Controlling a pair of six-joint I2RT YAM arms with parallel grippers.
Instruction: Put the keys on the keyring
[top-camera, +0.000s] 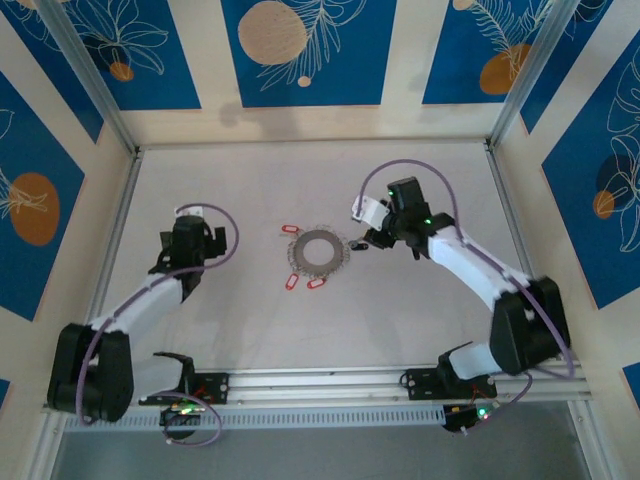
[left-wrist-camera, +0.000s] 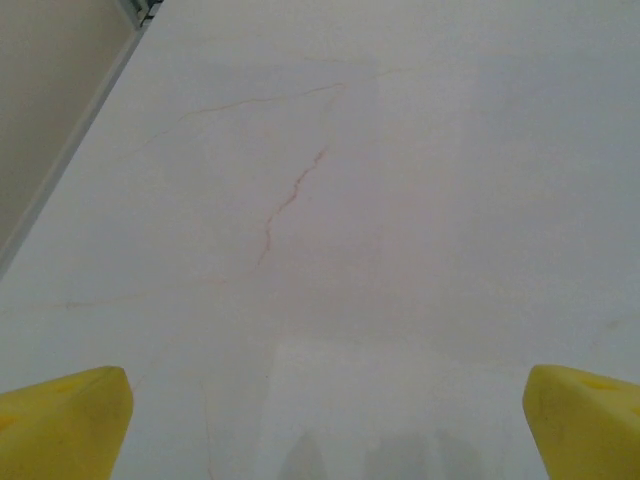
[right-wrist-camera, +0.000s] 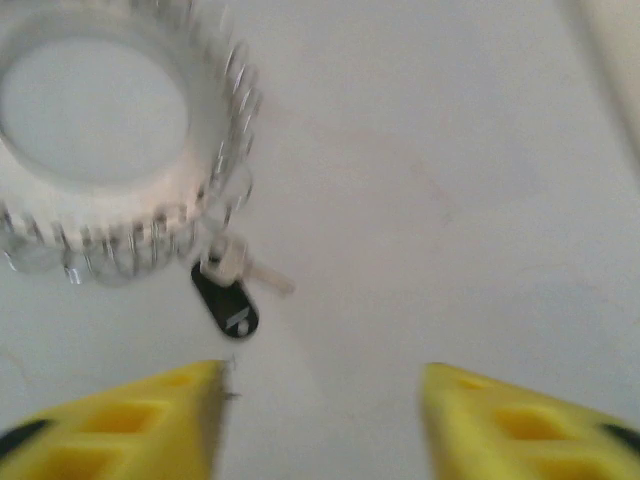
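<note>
The keyring (top-camera: 317, 252), a grey ring fringed with small silver loops, lies flat mid-table. Three red-headed keys lie round it: one at its far left (top-camera: 291, 229) and two at its near edge (top-camera: 292, 284) (top-camera: 316, 284). My right gripper (top-camera: 370, 240) hovers just right of the ring. It is open (right-wrist-camera: 320, 420) with nothing between its yellow fingers (right-wrist-camera: 130, 425). In front of it the keyring's rim (right-wrist-camera: 205, 120) shows, and a black-headed key (right-wrist-camera: 228, 305) touches the fringe. My left gripper (top-camera: 188, 232) stands open (left-wrist-camera: 320, 430) over bare table, far left of the ring.
A metal frame rail (top-camera: 115, 250) and side walls border the white table (top-camera: 250, 330). The left wall's foot (left-wrist-camera: 70, 140) is to the left of the left gripper. A rail (top-camera: 320, 382) with both arm bases runs along the near edge.
</note>
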